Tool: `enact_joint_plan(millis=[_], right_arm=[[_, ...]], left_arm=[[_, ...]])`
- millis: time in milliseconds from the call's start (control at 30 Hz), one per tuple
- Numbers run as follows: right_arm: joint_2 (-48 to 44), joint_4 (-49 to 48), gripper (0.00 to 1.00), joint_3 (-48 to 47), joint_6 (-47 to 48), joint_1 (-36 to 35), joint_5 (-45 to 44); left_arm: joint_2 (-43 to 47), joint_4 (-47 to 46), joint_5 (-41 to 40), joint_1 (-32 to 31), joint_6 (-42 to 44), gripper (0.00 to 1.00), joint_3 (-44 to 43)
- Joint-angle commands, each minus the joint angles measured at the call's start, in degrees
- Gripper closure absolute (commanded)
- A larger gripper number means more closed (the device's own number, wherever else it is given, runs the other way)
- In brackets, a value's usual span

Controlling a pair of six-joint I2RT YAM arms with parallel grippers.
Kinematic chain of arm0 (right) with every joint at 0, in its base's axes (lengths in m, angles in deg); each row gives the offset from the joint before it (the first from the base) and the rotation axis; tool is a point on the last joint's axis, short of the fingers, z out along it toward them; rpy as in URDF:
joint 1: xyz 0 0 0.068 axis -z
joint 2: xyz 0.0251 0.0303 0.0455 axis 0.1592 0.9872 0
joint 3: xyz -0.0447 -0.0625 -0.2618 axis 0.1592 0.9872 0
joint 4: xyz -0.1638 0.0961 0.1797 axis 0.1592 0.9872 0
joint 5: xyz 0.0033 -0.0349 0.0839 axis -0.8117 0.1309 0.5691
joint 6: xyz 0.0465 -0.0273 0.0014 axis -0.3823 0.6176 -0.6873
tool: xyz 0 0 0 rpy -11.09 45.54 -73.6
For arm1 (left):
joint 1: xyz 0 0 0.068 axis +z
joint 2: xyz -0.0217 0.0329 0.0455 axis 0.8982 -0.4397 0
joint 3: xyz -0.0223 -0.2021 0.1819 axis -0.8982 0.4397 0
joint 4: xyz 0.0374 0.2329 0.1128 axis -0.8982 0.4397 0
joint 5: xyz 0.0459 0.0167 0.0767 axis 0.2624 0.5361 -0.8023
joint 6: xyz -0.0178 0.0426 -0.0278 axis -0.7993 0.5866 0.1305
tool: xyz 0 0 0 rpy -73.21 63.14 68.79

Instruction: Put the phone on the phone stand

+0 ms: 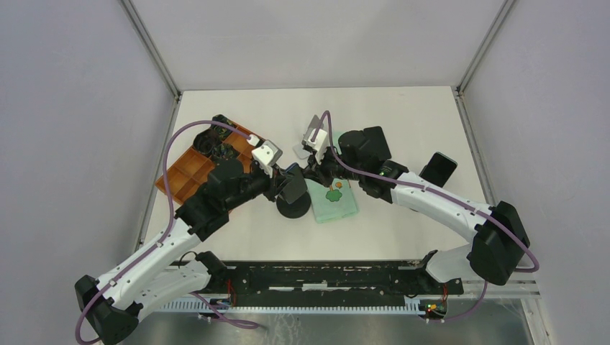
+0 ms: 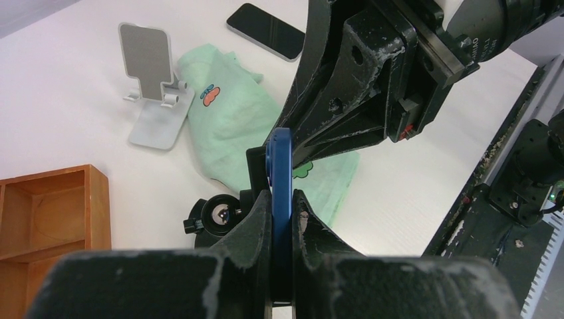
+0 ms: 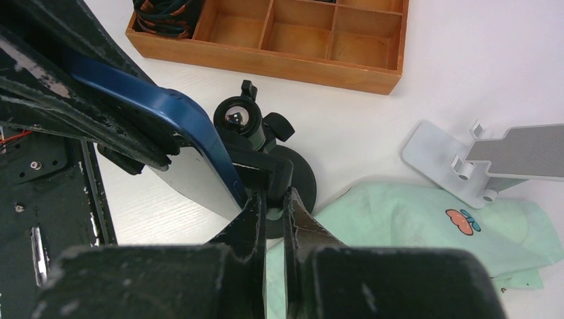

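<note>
Now my left jaws are shut tight on the phone's [image 2: 279, 189] edge and my right jaws on the stand [image 3: 266, 173]; misaligned, the phone could twist loose and drop.

Little writing to read anywhere at the moment: only small white lettering on a black motor housing. The nearest thing to a sign is a small orange-and-blue printed emblem [image 2: 210, 95] on the mint-green cloth [image 2: 239, 126], just beside the white folding metal stand [image 2: 154, 100]. It carries no legible text.
</note>
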Motion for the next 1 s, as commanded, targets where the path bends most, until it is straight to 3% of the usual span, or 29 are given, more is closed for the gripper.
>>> enact_joint_plan(millis=[0, 967], right_arm=[[-1.0, 3.95, 1.0, -0.26, 0.94, 5.72, -11.29], [0.54, 4.94, 1.0, -3.4, -0.1, 5.66, -16.29]], left_arm=[[1.62, 8.37, -15.51, 2.24, 3.06, 0.98, -2.14], [-2.35, 14.1, -26.02, 2.18, -1.59, 0.98, -6.62]])
